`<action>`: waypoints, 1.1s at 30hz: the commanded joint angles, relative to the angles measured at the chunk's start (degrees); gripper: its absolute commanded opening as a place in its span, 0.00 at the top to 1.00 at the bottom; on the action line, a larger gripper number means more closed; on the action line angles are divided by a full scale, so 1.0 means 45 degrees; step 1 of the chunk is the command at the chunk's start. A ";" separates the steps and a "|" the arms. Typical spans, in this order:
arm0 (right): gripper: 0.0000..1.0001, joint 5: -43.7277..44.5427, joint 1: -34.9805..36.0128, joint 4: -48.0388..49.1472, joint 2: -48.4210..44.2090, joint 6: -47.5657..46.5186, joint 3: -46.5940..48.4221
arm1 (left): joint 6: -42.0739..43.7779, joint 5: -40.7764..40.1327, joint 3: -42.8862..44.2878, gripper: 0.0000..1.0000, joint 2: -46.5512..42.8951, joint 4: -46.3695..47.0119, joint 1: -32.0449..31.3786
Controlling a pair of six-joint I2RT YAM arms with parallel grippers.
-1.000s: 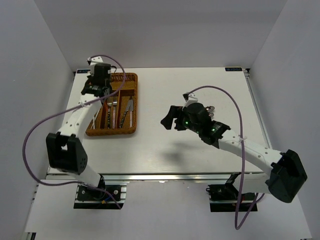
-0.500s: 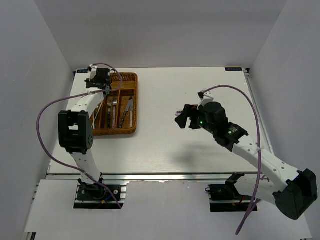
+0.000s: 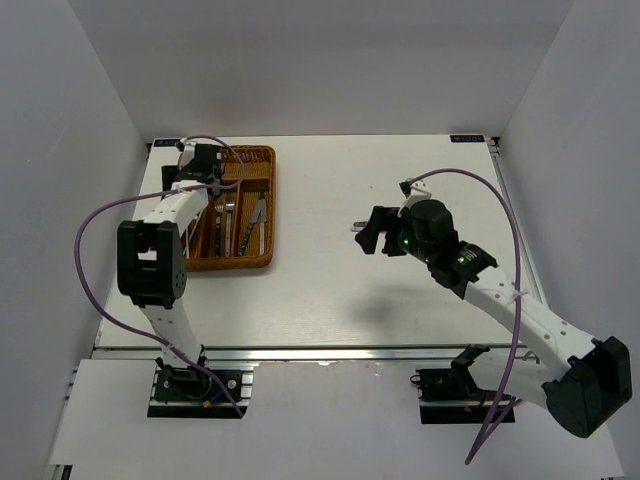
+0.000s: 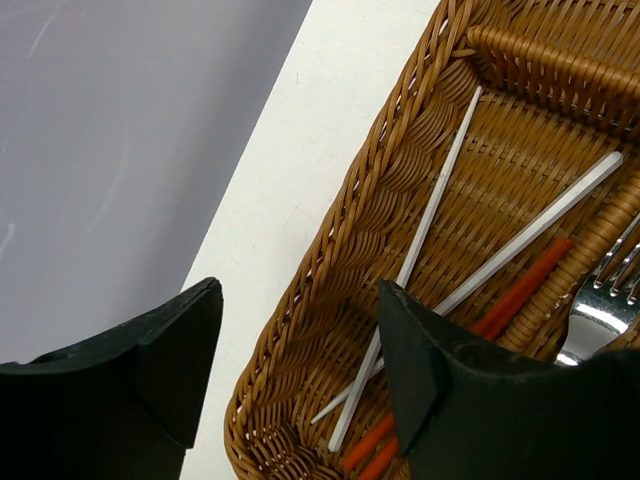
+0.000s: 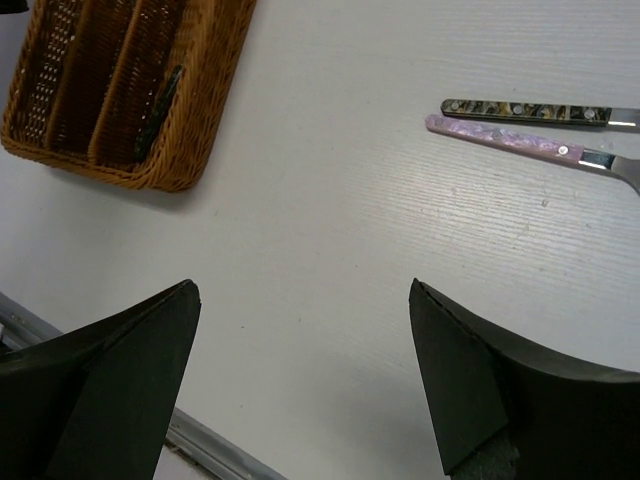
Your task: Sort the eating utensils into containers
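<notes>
fingers [image 4: 150, 380] of left gripper [image 4: 298, 300] spread wide, nothing between them, hanging over the left rim of the wicker tray [image 4: 340, 250]. right gripper [image 5: 300, 300] fingers [image 5: 500, 400] also apart and holding nothing, above bare table [image 5: 330, 230].

writing: only small blue marks [image 3: 465, 138] at the far table corners, too small to read.

surface/room: white matte table, plain white walls [image 3: 330, 70] on three sides, metal rail [image 3: 330, 352] along the near edge. in the top view the left gripper [image 3: 200, 160] sits at the tray's far left end and the right gripper [image 3: 365, 232] is mid-table, well apart from the tray [image 3: 228, 264].

containers: orange-brown woven tray with long slots, at the far left of the table. the outermost left slot holds two pale chopsticks [image 4: 430, 200], crossed over each other, and red chopsticks [image 4: 520, 285] lying along the divider. fork [image 4: 600, 300] tines show in the next slot over. more metal cutlery [image 3: 258, 215] lies in the other slots, kinds hard to tell from above.

outside the tray: pink-handled utensil [image 5: 500, 137] and dark speckled-handled utensil [image 5: 520, 110] lie flat on the table just beside each other, roughly parallel, heads cut off by the frame edge.
</notes>
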 commanded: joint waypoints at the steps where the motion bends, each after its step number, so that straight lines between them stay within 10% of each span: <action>1: 0.11 0.0772 -0.0130 -0.0550 0.0560 0.0543 0.0898 | -0.0469 0.0070 0.0633 0.24 -0.1089 -0.0470 0.0075; 9: 0.11 0.4542 -0.0521 -0.3731 0.3899 0.4467 0.3279 | -0.2284 0.3445 0.0421 0.02 -0.5168 -0.2053 -0.0003; 17: 0.37 0.6832 -0.1067 -0.6371 0.6712 0.8103 0.5038 | -0.2814 0.6046 -0.5943 0.02 -1.1693 -0.0239 -0.0042; 33: 0.41 0.5777 -0.1986 -0.8833 1.1947 1.1250 0.9608 | -0.3107 0.8351 -0.7823 0.02 -1.2459 -0.0042 -0.0588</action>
